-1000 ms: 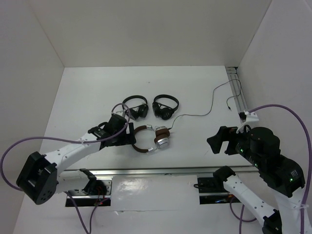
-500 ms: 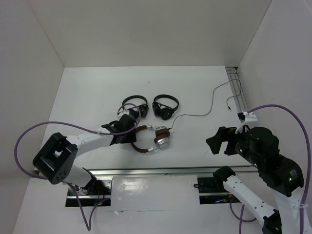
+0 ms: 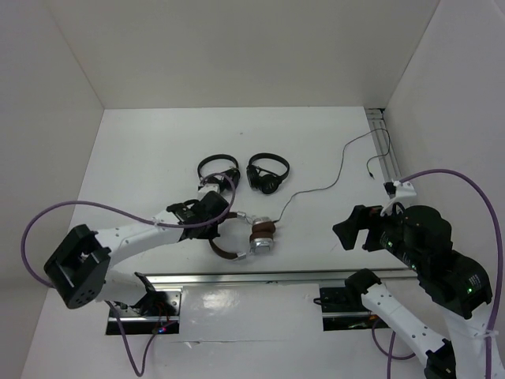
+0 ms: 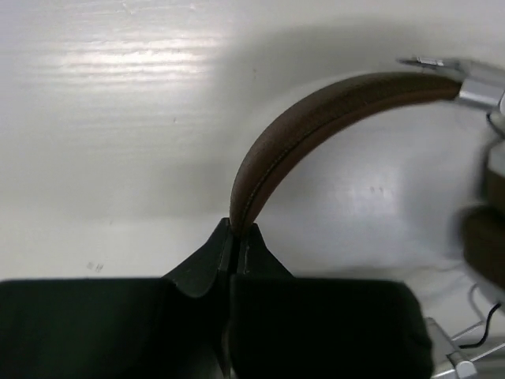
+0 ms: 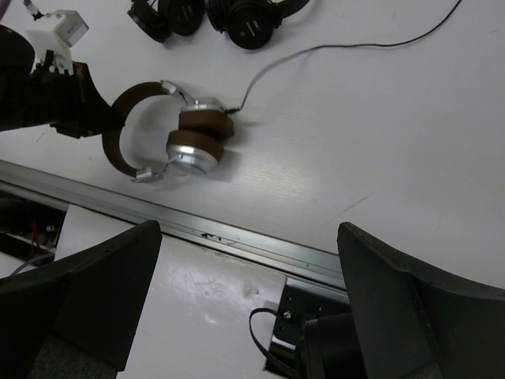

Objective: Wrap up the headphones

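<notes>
Lower centre, my left claw (image 4: 235, 234) clamps the headphones (image 3: 262, 235) by the headband (image 4: 316, 118); so thin a bite could slip.

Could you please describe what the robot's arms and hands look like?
The left arm and right arm have white links and bulky black joint housings; a purple cable loops from each. The left hand and right hand are matte black with wedge-shaped fingers. Green lights glow on the right arm.
</notes>
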`<state>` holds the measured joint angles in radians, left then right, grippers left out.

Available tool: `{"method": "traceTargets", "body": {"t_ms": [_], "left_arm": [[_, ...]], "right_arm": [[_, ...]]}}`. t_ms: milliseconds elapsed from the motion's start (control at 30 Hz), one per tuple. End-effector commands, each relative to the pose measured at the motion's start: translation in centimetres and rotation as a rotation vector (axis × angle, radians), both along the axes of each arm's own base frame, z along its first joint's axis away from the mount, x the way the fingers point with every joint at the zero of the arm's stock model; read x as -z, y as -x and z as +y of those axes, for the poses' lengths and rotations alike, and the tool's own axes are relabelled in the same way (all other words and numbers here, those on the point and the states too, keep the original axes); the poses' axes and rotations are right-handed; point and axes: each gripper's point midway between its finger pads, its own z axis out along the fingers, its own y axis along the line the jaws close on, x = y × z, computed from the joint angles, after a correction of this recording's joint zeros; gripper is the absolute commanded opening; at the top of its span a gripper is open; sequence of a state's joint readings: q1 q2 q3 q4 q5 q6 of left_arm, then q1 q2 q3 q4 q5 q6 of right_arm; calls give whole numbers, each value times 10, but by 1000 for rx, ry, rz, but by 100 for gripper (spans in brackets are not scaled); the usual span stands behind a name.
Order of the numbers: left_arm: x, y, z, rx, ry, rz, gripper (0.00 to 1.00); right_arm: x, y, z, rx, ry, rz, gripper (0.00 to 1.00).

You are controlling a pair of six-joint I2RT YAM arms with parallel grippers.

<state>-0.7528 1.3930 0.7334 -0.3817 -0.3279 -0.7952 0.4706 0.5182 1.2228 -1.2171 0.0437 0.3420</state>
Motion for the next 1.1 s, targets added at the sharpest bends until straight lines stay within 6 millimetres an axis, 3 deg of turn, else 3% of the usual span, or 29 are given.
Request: {"method": "traceTargets", "body": {"t_ms": [0, 33, 100, 133, 167, 200, 233, 267, 333, 367, 400, 433, 467, 500, 533, 567, 700, 767, 867, 967, 1067], "left_arm": [[-52, 8, 2, 24, -8, -44, 0], [-82, 6, -2, 21, 34, -102, 0], [-107, 15, 11, -1, 5, -133, 0], [-123, 16, 12, -2, 25, -152, 0], [-158, 14, 13, -14, 80, -216, 0], [-173, 17, 16, -20, 92, -236, 0], [-183, 23, 32, -44, 52, -235, 0], [-216, 22, 35, -58, 89, -287, 0], [-241, 29, 59, -99, 44, -313, 0], [-273, 29, 65, -121, 81, -371, 0], [-289, 29, 77, -150, 66, -409, 0], [-300, 29, 81, -162, 57, -423, 0], [-326, 33, 91, -179, 81, -459, 0], [-338, 33, 94, -183, 79, -480, 0], [-350, 29, 91, -172, 79, -498, 0], [-375, 29, 93, -144, 109, -545, 0], [-412, 34, 85, -85, 211, -593, 0], [-418, 34, 82, -61, 218, -600, 0], [-418, 37, 73, -16, 251, -586, 0], [-416, 40, 55, 92, 295, -594, 0], [-424, 47, 49, 135, 358, -619, 0]], "right_arm": [[-27, -8, 11, -43, -53, -106, 100], [-41, -5, 15, -69, -97, -170, 100], [-49, 2, 28, -156, -147, -224, 100], [-64, 6, 31, -183, -189, -305, 100], [-67, 8, 35, -207, -206, -328, 100], [-64, 9, 40, -237, -218, -331, 100], [-69, 9, 43, -245, -243, -356, 100], [-69, 8, 45, -255, -247, -359, 100], [-68, 0, 50, -253, -261, -373, 100], [-68, -3, 52, -251, -272, -379, 100], [-61, -10, 55, -251, -271, -374, 100], [-71, -17, 57, -232, -312, -408, 100], [-73, -21, 58, -219, -333, -430, 100], [-62, -30, 62, -205, -342, -414, 100], [-64, -32, 64, -203, -367, -432, 100], [-75, -36, 68, -213, -415, -476, 100], [-68, -53, 88, -266, -443, -466, 100], [-56, -65, 94, -261, -427, -422, 100], [-59, -73, 95, -258, -395, -435, 100], [-47, -86, 99, -270, -314, -407, 100], [-46, -89, 99, -280, -271, -410, 100]]}}
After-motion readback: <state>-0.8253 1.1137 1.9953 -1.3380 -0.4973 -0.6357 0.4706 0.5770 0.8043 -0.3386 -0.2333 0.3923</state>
